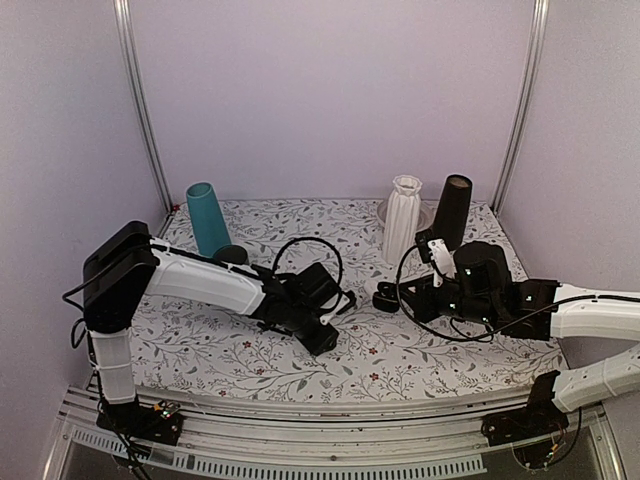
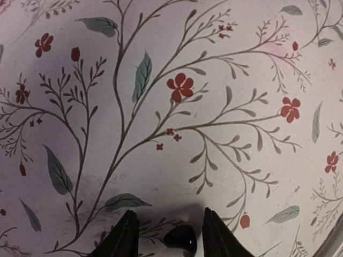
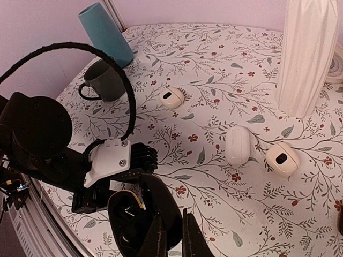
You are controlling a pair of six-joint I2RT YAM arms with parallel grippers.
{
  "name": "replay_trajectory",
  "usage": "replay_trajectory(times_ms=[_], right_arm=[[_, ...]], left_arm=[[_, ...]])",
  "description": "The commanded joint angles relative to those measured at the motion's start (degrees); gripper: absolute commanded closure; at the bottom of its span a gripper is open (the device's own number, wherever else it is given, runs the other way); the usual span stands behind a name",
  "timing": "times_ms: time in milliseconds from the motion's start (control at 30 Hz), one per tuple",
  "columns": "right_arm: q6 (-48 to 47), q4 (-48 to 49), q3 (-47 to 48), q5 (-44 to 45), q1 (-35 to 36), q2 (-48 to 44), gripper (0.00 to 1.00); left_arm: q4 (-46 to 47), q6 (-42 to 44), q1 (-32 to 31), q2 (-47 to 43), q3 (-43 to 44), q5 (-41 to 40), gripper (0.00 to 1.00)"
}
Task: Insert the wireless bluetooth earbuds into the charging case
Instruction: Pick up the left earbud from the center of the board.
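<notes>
The left gripper [image 2: 168, 211] stood open astride an earbud [image 2: 180, 239] on the table [image 2: 177, 134]; the right gripper [image 3: 172, 230] was pinched shut on the charging case [image 3: 131, 227]. The left needed centring and a gentle close, lest the earbud squirt free.

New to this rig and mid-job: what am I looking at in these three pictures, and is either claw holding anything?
Two robot arms, left and right, are bolted at a floral table. The wide picture looks down from above and behind them; the other two come from a camera on each wrist. The left claw stands open around a black earbud on the table. The right claw is pinched shut on the black charging case. Nearby: a grey mug, a teal cup, a white vase and three white pebble pieces.
</notes>
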Motion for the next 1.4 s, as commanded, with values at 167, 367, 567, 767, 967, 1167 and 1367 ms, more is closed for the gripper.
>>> replay_trajectory(times_ms=[167, 367, 567, 767, 967, 1167, 1367], right_arm=[[-0.2, -0.3, -0.2, 0.3, -0.3, -1.6, 0.97], [-0.3, -0.5, -0.7, 0.5, -0.4, -2.6, 0.97], [0.1, -0.5, -1.2, 0.5, -0.4, -3.2, 0.97], [0.2, -0.5, -1.7, 0.5, -0.4, -3.5, 0.97], [0.1, 0.0, -1.7, 0.0, -0.4, -2.8, 0.97], [-0.2, 0.2, -1.3, -0.2, -0.4, -2.3, 0.97], [-0.5, 0.5, -1.3, -0.7, -0.4, -2.0, 0.97]], left_arm=[[-4.7, -9.4, -0.8, -1.1, 2.0, -1.0, 0.61], [-6.0, -10.3, -1.4, 1.4, 3.1, -0.5, 0.64], [-7.6, -9.5, -1.9, 2.7, 5.2, -0.8, 0.69], [-9.5, -9.4, -2.1, 3.7, 6.2, -1.9, 0.71], [-10.1, -10.7, -2.4, 2.8, 5.7, -4.1, 0.61], [-11.8, -13.1, -2.9, 2.8, 5.9, -5.1, 0.71], [-14.2, -15.4, -4.0, 3.7, 6.7, -7.5, 0.73]])
